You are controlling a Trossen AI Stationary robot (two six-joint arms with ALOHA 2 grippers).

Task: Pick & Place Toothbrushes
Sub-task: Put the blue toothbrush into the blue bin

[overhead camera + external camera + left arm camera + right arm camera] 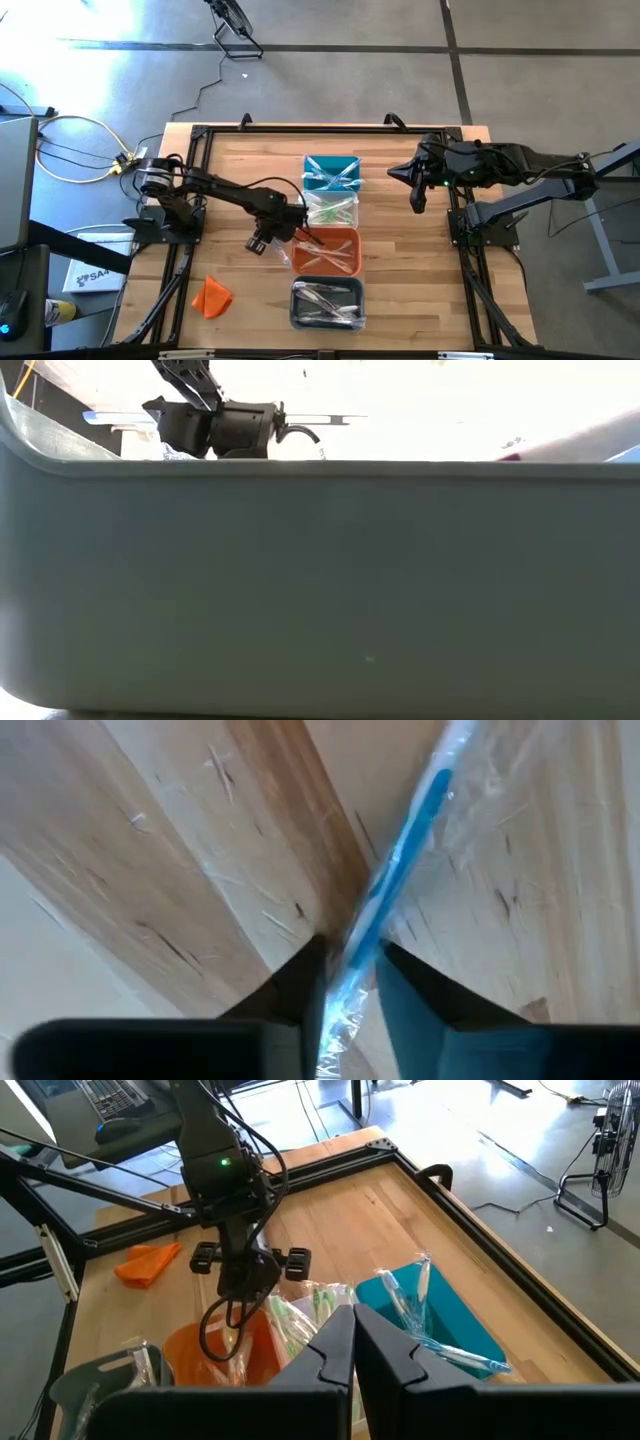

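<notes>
Closing on a wrapped blue toothbrush (400,870) beside the orange bin (345,266), the left pincer (350,970) has fingers about it, with four bins already stocked.

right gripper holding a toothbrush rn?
No. In the right wrist view the right gripper has its fingers pressed together with nothing between them, hovering high over the bare table beside the teal bin.

Four bins (329,245), one orange cloth (212,296), two arms (230,190).
</notes>
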